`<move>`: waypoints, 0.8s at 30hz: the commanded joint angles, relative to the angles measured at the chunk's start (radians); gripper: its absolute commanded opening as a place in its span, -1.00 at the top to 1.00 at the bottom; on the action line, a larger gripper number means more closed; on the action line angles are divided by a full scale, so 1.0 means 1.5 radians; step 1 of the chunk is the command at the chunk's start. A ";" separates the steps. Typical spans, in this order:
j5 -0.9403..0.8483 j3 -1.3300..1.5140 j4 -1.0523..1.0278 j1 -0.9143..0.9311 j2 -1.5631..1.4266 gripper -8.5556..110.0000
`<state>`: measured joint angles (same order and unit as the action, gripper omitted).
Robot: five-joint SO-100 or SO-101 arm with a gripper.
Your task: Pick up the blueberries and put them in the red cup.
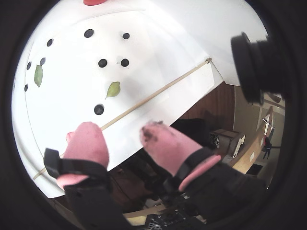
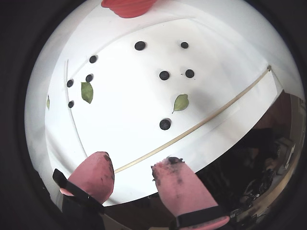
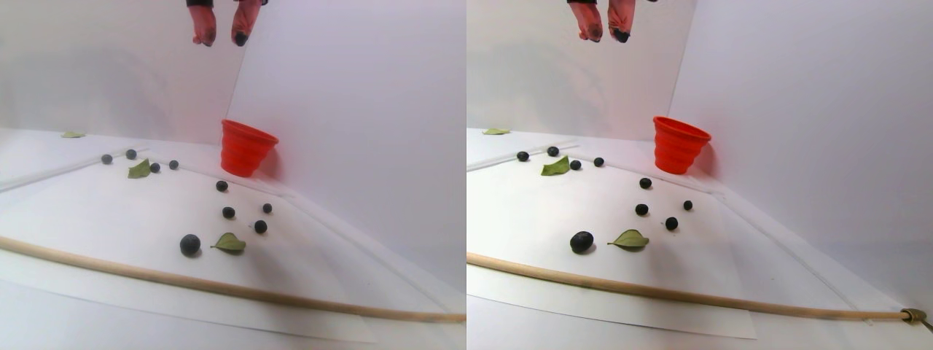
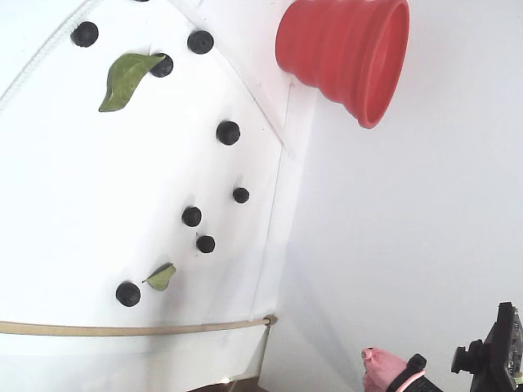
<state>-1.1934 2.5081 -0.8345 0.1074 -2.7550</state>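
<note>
The hand (image 2: 132, 167) hangs high above the white table (image 2: 124, 124), its 2 pink fingers (image 2: 180, 184) parted and gripping nothing. The blueberries (image 2: 165, 124) lie scattered on the table among green leaves (image 2: 181, 102) — the nearest just beyond a thin wooden rod (image 2: 201, 122). The red cup (image 3: 246, 148) stands upright at the far corner, against the white wall.

bright, even light; soft shadows; fisheye wrist views vignetted black.

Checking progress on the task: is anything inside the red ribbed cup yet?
Cannot tell. In the stereo pair view the bright red ribbed cup shows only its outside and rim; its inside is hidden. The small dark blueberries visible lie on the white sheet.
</note>
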 commanded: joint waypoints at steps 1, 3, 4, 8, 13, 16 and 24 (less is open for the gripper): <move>0.010 -0.009 0.038 0.024 0.004 0.58; 0.011 -0.003 0.053 0.028 0.012 0.58; 0.013 0.003 0.069 0.031 0.017 0.58; 0.017 0.009 0.098 0.045 0.025 0.58; 0.029 0.013 0.141 0.049 0.055 0.57; 0.034 0.014 0.165 0.051 0.074 0.57; 0.040 0.017 0.240 0.063 0.142 0.57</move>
<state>-1.1382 2.5495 -0.5231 0.1703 -2.5571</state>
